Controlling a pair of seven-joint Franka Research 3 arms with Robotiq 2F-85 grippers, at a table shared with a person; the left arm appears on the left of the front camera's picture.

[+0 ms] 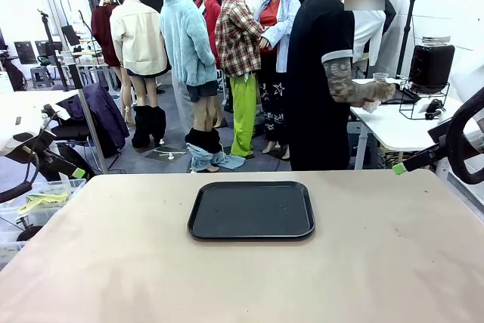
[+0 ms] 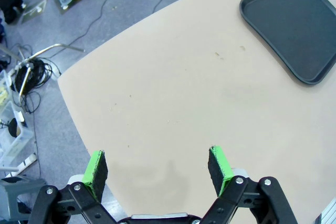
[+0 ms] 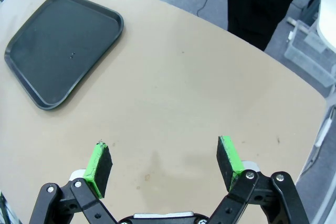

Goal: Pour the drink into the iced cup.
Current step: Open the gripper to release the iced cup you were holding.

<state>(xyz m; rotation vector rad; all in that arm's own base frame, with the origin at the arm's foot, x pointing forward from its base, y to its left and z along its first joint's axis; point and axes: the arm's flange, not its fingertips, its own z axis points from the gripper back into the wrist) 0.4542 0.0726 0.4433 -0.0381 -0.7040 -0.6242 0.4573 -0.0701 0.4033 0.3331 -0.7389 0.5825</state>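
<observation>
Status: both grippers stand with jaws spread wide and nothing between them. Note the left gripper (image 2: 158,169) over bare beige surface (image 2: 173,87) near its left edge, and the right gripper (image 3: 165,163) over the same surface toward its right side. A flat black rectangular plastic tray (image 1: 251,210) lies at the centre, between the two arms — roughly equally near to either.

You will find no cup or drink on the surface yet. The person (image 1: 321,81) stands at the far side, turned toward a white side table (image 1: 397,130), with a hand (image 1: 376,91) near a small clear cup (image 1: 380,77) beside a black box-like object. Expect both arms to wait.
</observation>
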